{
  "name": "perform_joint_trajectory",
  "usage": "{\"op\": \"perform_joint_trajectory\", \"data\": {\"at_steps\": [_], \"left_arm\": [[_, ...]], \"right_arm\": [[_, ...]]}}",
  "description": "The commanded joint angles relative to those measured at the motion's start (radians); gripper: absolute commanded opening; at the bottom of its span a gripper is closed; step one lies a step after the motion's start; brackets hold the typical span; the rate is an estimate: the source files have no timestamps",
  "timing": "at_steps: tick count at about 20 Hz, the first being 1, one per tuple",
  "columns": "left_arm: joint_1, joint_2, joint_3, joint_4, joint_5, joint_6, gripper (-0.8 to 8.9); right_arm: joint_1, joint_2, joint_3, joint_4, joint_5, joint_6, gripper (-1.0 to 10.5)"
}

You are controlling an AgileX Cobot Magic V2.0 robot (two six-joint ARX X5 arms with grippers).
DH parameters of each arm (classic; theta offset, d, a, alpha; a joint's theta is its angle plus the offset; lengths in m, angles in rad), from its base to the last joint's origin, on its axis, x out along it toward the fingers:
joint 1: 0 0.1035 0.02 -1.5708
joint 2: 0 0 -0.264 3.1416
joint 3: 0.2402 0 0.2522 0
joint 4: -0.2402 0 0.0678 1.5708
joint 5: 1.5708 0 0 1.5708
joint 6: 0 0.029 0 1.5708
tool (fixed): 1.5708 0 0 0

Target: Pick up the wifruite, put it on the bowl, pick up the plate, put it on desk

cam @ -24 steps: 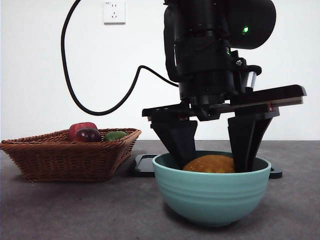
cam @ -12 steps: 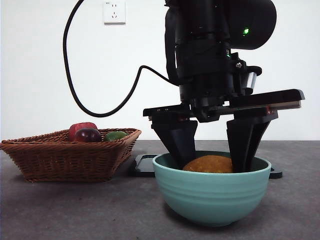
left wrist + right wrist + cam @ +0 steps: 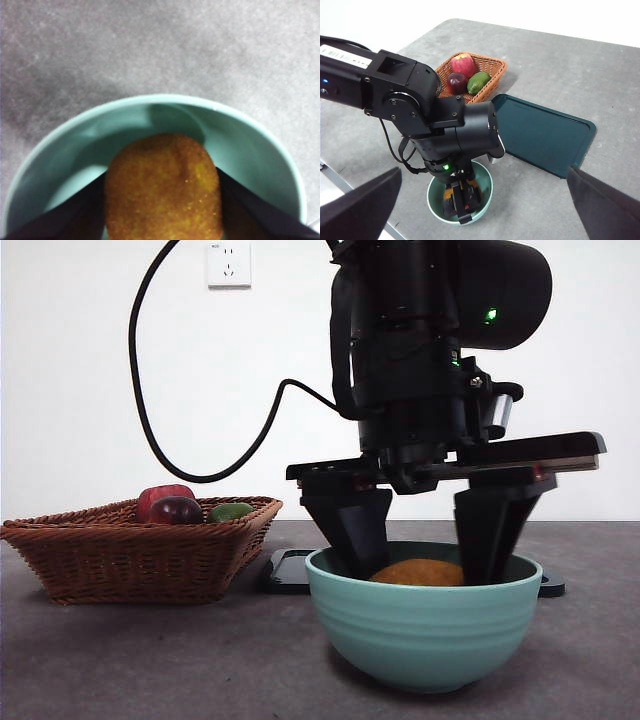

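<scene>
The brown-orange wifruite [image 3: 418,573] sits low inside the mint-green bowl [image 3: 425,630], only its top showing above the rim. My left gripper [image 3: 425,560] reaches down into the bowl, starting to open around the wifruite [image 3: 162,185], with a black jaw at each side. The bowl's inner wall [image 3: 240,145] curves around them. The plate [image 3: 545,135], a dark teal rectangular tray, lies flat on the desk [image 3: 150,660] just behind the bowl [image 3: 485,182]. My right gripper [image 3: 482,175] hangs high over the table, open and holding nothing.
A wicker basket [image 3: 130,550] stands to the left of the bowl with a red fruit [image 3: 160,498], a dark purple fruit [image 3: 176,510] and a green one [image 3: 230,511]. A black cable [image 3: 190,465] loops behind. The plate's edge [image 3: 290,572] shows behind the bowl.
The left gripper has sunk a little deeper into the bowl, carrying the wifruite lower so that less of it shows above the rim.
</scene>
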Motion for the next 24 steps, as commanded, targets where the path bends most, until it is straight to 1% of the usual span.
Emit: {"op": "perform_joint_trajectory", "data": {"at_steps": [1,5,10,12,13,16,21,24], "left_arm": [[-0.009,0.028,0.021,-0.001,-0.006,0.014,5.03],[-0.009,0.027,0.066,-0.04,-0.006,0.031,5.06],[-0.012,0.008,0.208,-0.167,-0.008,0.067,5.06],[-0.012,-0.027,0.244,-0.193,-0.047,0.08,5.07],[-0.014,-0.053,0.249,-0.2,-0.071,0.08,5.07],[-0.014,-0.156,0.249,-0.237,-0.103,0.092,5.07],[-0.011,-0.377,0.248,-0.279,-0.105,0.14,5.04],[-0.011,-0.51,0.246,-0.338,-0.119,0.14,5.04]], "right_arm": [[0.005,0.001,0.018,0.005,-0.003,0.001,5.6],[0.005,0.001,0.018,0.005,-0.003,0.001,5.6],[0.005,0.001,0.018,0.005,-0.003,0.001,5.6],[0.005,0.001,0.018,0.005,-0.003,0.001,5.6],[0.005,0.001,0.018,0.005,-0.003,0.001,5.6],[0.005,0.001,0.018,0.005,-0.003,0.001,5.6],[0.005,0.001,0.018,0.027,-0.003,0.001,5.6],[0.005,0.001,0.018,0.044,-0.003,0.001,5.6]]}}
